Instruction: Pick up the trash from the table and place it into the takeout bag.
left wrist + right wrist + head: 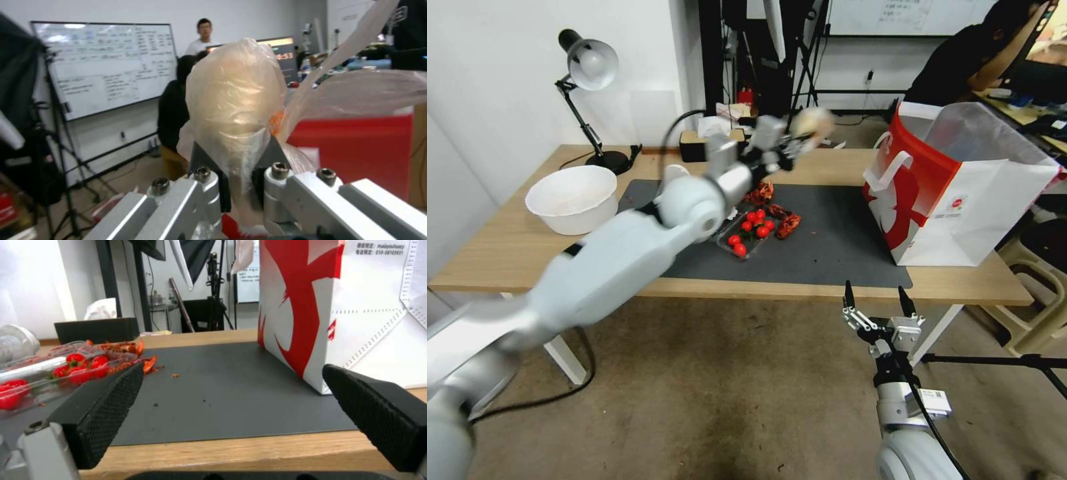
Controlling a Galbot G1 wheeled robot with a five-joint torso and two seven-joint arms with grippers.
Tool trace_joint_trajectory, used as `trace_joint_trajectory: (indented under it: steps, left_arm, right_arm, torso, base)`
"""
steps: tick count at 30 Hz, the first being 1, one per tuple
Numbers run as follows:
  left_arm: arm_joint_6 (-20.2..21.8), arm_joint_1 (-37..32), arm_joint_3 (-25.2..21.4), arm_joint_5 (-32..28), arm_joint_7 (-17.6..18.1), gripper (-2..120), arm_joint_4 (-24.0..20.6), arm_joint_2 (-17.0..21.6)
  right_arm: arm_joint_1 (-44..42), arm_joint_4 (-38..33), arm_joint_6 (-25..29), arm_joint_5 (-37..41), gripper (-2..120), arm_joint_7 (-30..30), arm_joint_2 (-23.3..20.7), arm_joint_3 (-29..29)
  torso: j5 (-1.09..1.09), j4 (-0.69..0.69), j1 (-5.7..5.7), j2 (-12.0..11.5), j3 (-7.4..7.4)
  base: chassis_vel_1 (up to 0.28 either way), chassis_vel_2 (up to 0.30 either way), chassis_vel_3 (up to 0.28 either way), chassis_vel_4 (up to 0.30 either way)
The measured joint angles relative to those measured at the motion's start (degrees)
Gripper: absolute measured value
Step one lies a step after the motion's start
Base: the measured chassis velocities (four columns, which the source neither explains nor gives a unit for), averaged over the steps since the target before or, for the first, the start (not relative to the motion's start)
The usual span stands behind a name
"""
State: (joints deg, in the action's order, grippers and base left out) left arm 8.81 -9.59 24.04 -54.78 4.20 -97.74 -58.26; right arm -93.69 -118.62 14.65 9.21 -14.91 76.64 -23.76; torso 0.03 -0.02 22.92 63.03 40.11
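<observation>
- White bowl (572, 198) is sitting at the left end of the table (507, 253), beside the dark grey mat (827, 247).
- Left gripper (798, 141) is hanging raised over the mat's far edge, fingers (213, 186) pinching the pale ball wrapped in plastic (236, 110).
- Clear rectangular container (747, 235) of red bits is lying mid-mat.
- Takeout bag (960, 187) is standing upright at the mat's right end.
- Right gripper (878, 301) is waiting just in front of the table's near edge, fingers spread wide.

White wall (494, 80), brown floor (727, 387), desk lamp (587, 67) (black-armed)
</observation>
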Motion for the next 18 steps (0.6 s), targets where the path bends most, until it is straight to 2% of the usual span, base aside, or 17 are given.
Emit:
trace_joint_trajectory:
  steps: [2, 3, 6, 7, 9, 10, 13, 14, 17, 18]
  left_arm:
    - [-0.1, 6.2, 5.1, -1.1, 0.1, 6, 4.7, -5.0]
    - [-0.1, 6.2, 5.1, -1.1, 0.1, 6, 4.7, -5.0]
    - [-0.6, 12.5, 9.3, -2.6, -0.1, 6, 11.3, -13.6]
    - [-0.6, 12.5, 9.3, -2.6, -0.1, 6, 11.3, -13.6]
    - [-0.9, 14.6, 10.7, -3.2, -0.5, 6, 14.6, -18.2]
    - [-0.9, 14.6, 10.7, -3.2, -0.5, 6, 14.6, -18.2]
    - [-1.7, 16.5, 12.0, -3.3, -1.3, 6, 19.9, -24.5]
    - [-1.7, 16.5, 12.0, -3.3, -1.3, 6, 19.9, -24.5]
    - [-2.1, 17.5, 12.4, -3.1, -2.1, 6, 26.8, -31.0]
    - [-2.1, 17.5, 12.4, -3.1, -2.1, 6, 26.8, -31.0]
  right_arm:
    - [0.6, 0.4, -0.2, 0.0, 100, -0.1, 0.0, -0.1]
    - [0.6, 0.4, -0.2, 0.0, 100, -0.1, 0.0, -0.1]
    - [1.1, 1.0, -0.3, 0.0, 100, -0.1, 0.3, -0.1]
    - [1.1, 1.0, -0.3, 0.0, 100, -0.1, 0.3, -0.1]
    - [1.3, 1.2, -0.3, 0.0, 100, -0.1, 0.3, -0.1]
    - [1.3, 1.2, -0.3, 0.0, 100, -0.1, 0.3, -0.1]
    - [1.4, 1.3, -0.4, 0.0, 100, -0.2, 0.4, -0.2]
    - [1.4, 1.3, -0.4, 0.0, 100, -0.2, 0.4, -0.2]
    - [1.4, 1.3, -0.4, 0.0, 100, -0.2, 0.5, -0.2]
    - [1.4, 1.3, -0.4, 0.0, 100, -0.2, 0.5, -0.2]
  torso:
    - [0.0, 0.02, 0.0, 0.0, 0.0]
    - [0.0, 0.02, 0.0, 0.0, 0.0]
    - [0.0, 0.03, 0.0, 0.0, 0.0]
    - [0.0, 0.03, 0.0, 0.0, 0.0]
    - [0.0, 0.01, 0.0, 0.0, 0.0]
    - [0.0, 0.01, 0.0, 0.0, 0.0]
    - [-0.01, 0.02, 0.0, 0.0, 0.0]
    - [-0.01, 0.02, 0.0, 0.0, 0.0]
    - [-0.01, 0.02, 0.0, 0.0, -0.01]
    - [-0.01, 0.02, 0.0, 0.0, -0.01]
  base:
    - [0.0, 0.0, 0.0, 0.0]
    - [0.0, 0.0, 0.0, 0.0]
    - [0.0, 0.0, 0.0, 0.0]
    - [0.0, 0.0, 0.0, 0.0]
    - [0.0, 0.0, 0.0, 0.0]
    - [0.0, 0.0, 0.0, 0.0]
    - [0.0, 0.0, 0.0, 0.0]
    - [0.0, 0.0, 0.0, 0.0]
    - [0.0, 0.0, 0.0, 0.0]
    - [0.0, 0.0, 0.0, 0.0]
